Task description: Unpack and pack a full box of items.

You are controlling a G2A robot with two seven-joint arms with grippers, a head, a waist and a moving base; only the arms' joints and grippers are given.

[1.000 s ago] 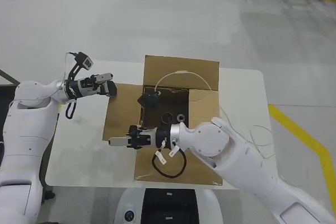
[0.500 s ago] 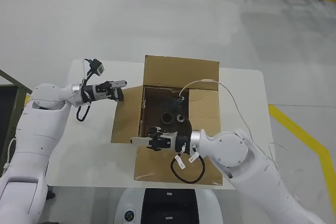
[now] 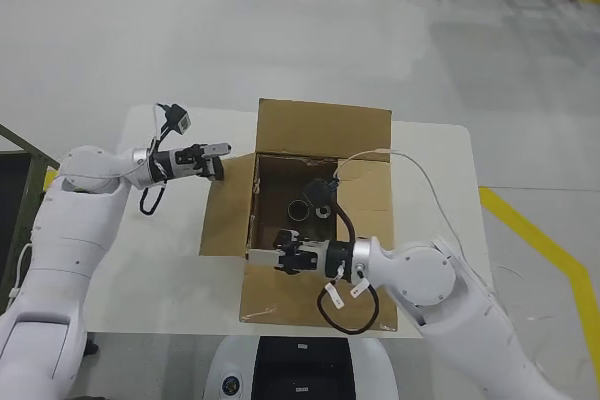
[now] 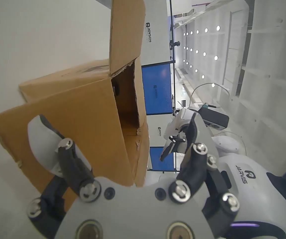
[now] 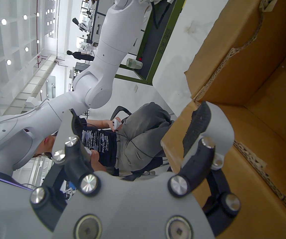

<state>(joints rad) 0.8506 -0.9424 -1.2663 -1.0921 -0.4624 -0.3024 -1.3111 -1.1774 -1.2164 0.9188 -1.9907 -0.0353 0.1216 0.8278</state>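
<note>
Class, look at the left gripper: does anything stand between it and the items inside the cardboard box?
Yes. A raised side flap stands between the open left gripper and the dark round items on the floor of the cardboard box; the gripper is at that flap's far corner.

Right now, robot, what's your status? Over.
Both open: left gripper beside brown cardboard box, right gripper at its near corner. Box open. Thin white cable arcs over it.

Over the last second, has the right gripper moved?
Yes. In the top view the right gripper has drawn back rightward, away from the left edge of the table, from over the left flap of the box to its opening.
</note>
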